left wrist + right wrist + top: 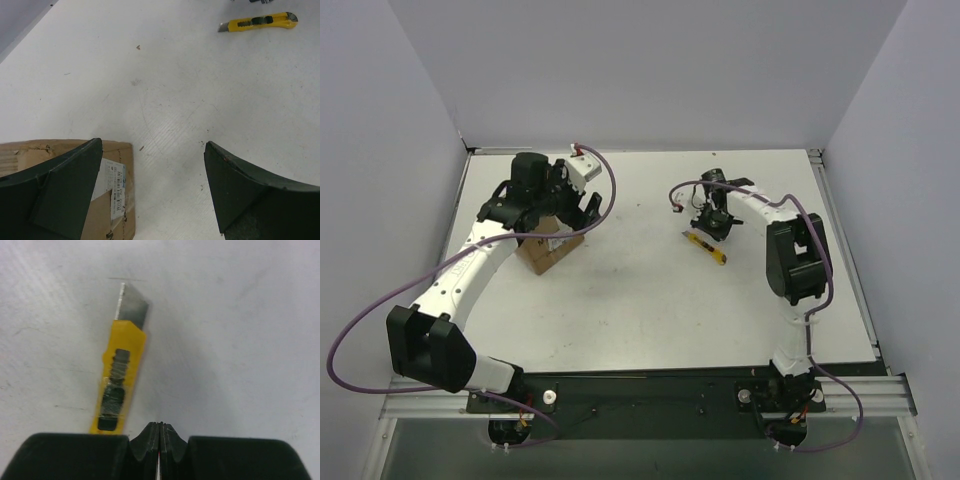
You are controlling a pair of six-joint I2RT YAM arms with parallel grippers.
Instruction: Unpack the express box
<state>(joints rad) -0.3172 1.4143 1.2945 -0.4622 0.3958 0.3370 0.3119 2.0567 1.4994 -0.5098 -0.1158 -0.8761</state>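
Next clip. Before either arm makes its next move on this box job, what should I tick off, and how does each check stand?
1. Opening of the left tool: ok, jaws wide apart.
2. Centring of the left tool over the express box: not ok; one finger overlaps the box, the other is over bare table.
3. Opening of the right tool for the utility knife: not ok; it is shut, and the knife lies on the table beside its tips.
4. Knife blade extended: ok.
5. Box flaps cut or sealed: cannot tell; the left arm hides the top.
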